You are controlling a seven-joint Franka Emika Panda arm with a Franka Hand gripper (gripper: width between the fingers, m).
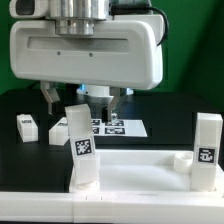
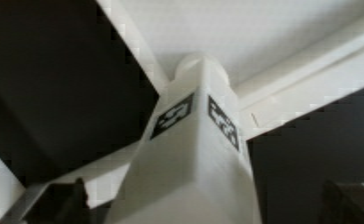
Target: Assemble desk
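The white rimmed tabletop (image 1: 135, 178) lies at the front, and part of it shows in the wrist view (image 2: 268, 30). One white tagged leg (image 1: 81, 148) leans at its corner on the exterior view's left. A second leg (image 1: 207, 150) stands at the corner on the right. Two loose legs (image 1: 27, 126) (image 1: 58, 129) lie on the black table behind. My gripper (image 1: 82, 100) hovers just above the left leg's top, open. In the wrist view the leg (image 2: 197, 150) runs between my spread fingers (image 2: 46, 200), with gaps on both sides.
The marker board (image 1: 118, 126) lies flat on the black table behind the tabletop, under the gripper. A green wall stands at the back.
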